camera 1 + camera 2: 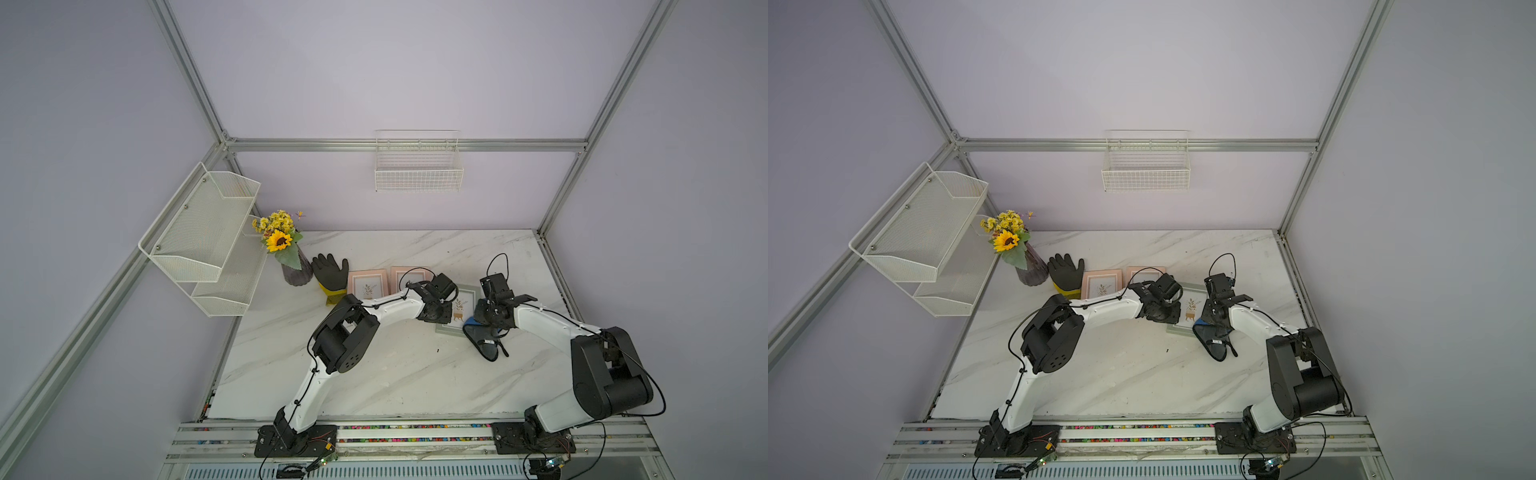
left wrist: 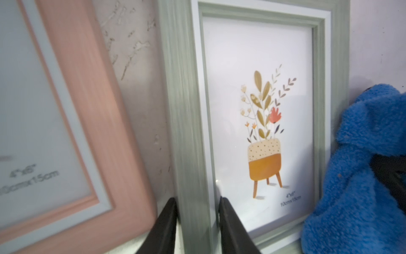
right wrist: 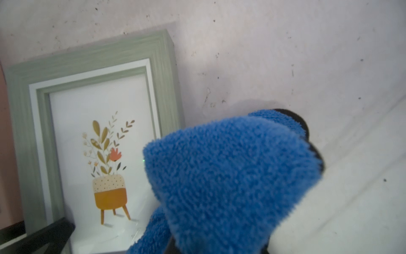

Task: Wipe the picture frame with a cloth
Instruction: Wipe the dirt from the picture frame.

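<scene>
I have the left gripper (image 2: 198, 204) closing across one long border of the green picture frame (image 2: 184, 99), which I judge will pin it flat so a wipe won't skid it. The right gripper (image 1: 484, 318) is clenched on the bunched blue cloth (image 3: 230, 176), which hangs at the frame's opposite edge; I can't tell whether it touches the glass. The frame lies on a speckled white marble-look tabletop (image 1: 395, 374), with pink frames (image 1: 368, 284), a black glove (image 1: 330, 272) and a sunflower vase (image 1: 293, 270) behind. Lilac walls carry a wire basket (image 1: 419, 170) and a mesh shelf (image 1: 203, 232)
</scene>
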